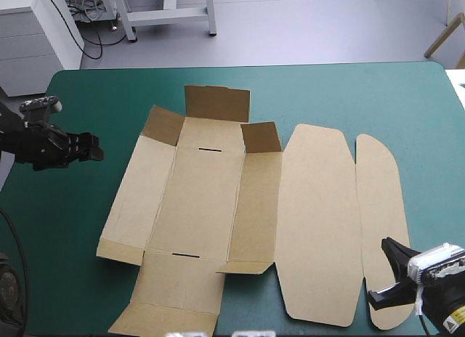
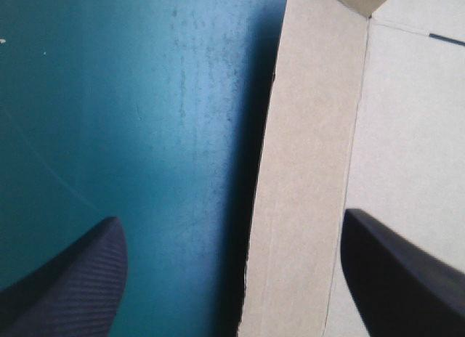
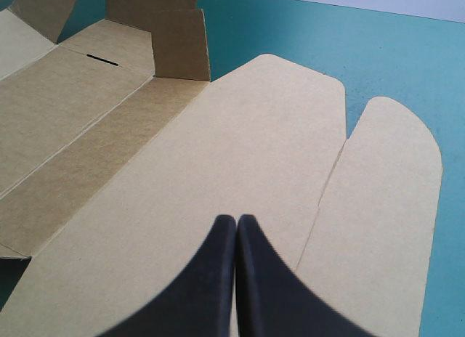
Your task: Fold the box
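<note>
Two claws attend the mostly flat brown box (image 1: 196, 199) on the teal-green bench (image 1: 73, 279). The left claw (image 2: 231, 219), fingers apart, hovers over the bench just left of the box's side-wall edge, probably to lift it. The right claw (image 3: 236, 219), fingers together and gripping nothing, hovers over the lid panel.

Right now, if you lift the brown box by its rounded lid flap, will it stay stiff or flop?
Probably light: the box is one thin sheet. It would likely hinge at its creases rather than stay rigid, as the far flaps stand up.
</note>
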Robot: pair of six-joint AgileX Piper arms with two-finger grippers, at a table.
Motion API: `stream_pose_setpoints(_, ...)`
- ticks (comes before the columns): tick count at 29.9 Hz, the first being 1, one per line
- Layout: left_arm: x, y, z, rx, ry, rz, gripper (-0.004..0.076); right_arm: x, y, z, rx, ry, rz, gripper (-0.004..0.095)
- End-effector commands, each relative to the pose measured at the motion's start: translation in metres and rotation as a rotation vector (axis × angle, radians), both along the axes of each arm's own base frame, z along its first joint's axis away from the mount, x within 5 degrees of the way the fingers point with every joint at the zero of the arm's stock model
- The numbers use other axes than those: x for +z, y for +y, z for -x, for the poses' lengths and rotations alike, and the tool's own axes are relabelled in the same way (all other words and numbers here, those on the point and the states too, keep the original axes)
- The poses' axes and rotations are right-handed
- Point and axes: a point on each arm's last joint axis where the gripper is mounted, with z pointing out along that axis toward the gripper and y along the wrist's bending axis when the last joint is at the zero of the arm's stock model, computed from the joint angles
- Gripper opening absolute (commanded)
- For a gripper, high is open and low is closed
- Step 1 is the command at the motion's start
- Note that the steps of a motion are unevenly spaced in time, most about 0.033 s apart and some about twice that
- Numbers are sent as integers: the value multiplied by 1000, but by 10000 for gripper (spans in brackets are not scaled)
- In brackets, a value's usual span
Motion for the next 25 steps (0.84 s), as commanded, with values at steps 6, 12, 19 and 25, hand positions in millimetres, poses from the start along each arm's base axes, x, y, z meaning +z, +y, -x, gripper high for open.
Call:
stream_pose_setpoints(6, -10, -6, 15, -127, 16, 96, 574, 13, 0, -2, -9, -86, -20, -19)
stream_pose_setpoints(12, -54, -9, 15, -176, 121, 157, 574, 13, 0, -2, -9, -88, -21, -19)
stream_pose_setpoints(19, -76, -14, 4, -197, 177, 276, 573, 13, 0, -2, -9, -88, -21, -19)
stream_pose_setpoints(25, -81, -33, -1, -261, 199, 282, 573, 13, 0, -2, -9, -88, -21, -19)
